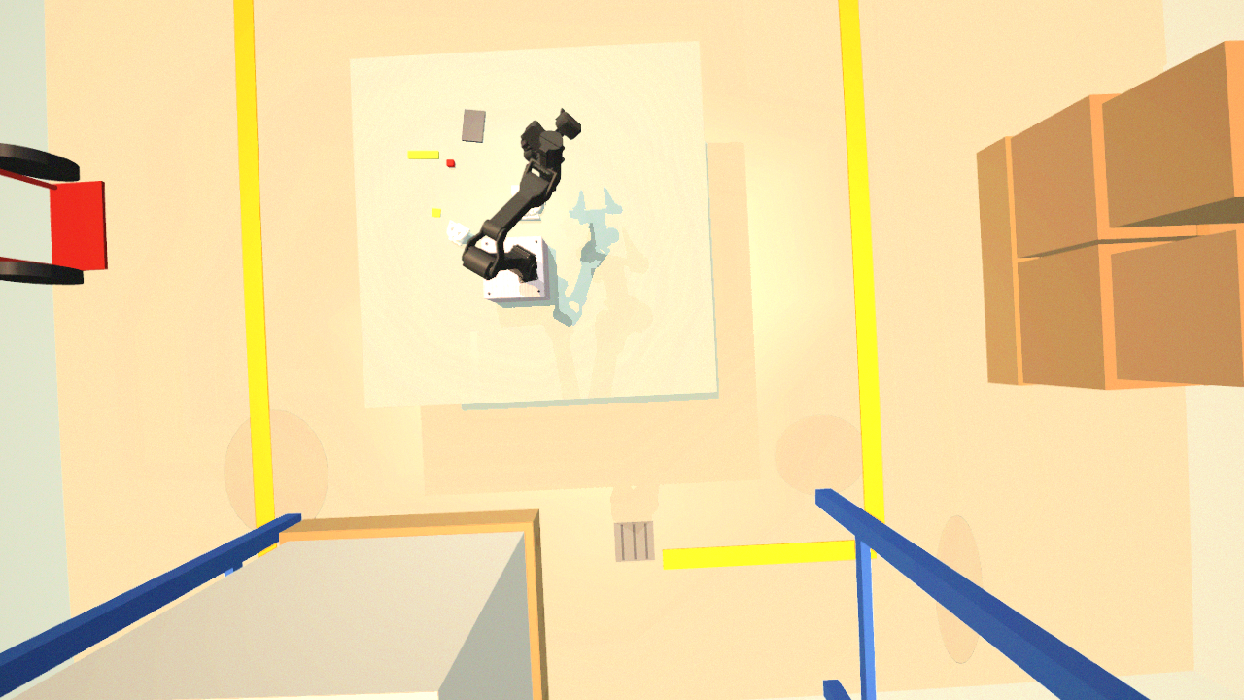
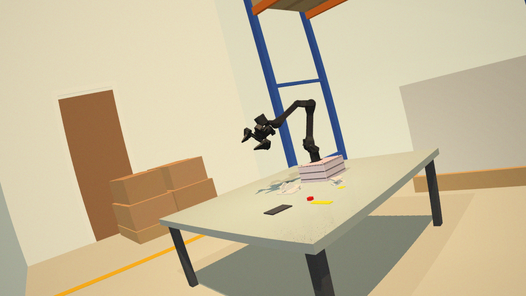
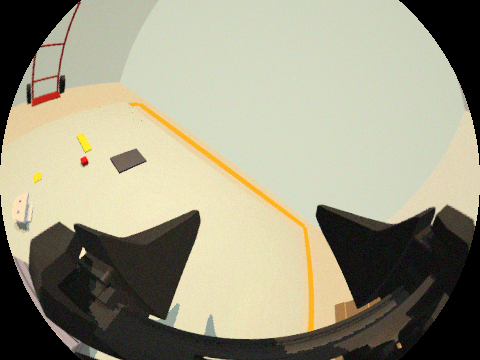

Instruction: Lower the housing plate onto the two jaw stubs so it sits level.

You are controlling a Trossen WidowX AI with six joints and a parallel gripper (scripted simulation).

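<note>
My gripper [image 1: 550, 125] [image 2: 249, 144] [image 3: 259, 215] is open and empty, high above the table, away from the parts. The white base with the two upright curved jaws [image 2: 289, 188] stands on the table in front of the robot's base; in the top view the arm covers most of it. A small white part with dark holes, apparently the housing plate [image 1: 458, 231] [image 2: 336, 180] [image 3: 21, 207], stands apart from the jaws, beside the robot's base. The jaw stubs are too small to make out.
On the table [image 1: 643, 348] [image 2: 220, 217] are a dark flat plate [image 1: 472, 125] [image 2: 277, 209] [image 3: 128, 160], a red cube [image 1: 450, 163] [image 2: 310, 198] [image 3: 84, 161], a yellow strip [image 1: 423, 155] [image 2: 321, 202] [image 3: 84, 143] and a small yellow square [image 1: 436, 212] [image 2: 341, 187] [image 3: 37, 177].
</note>
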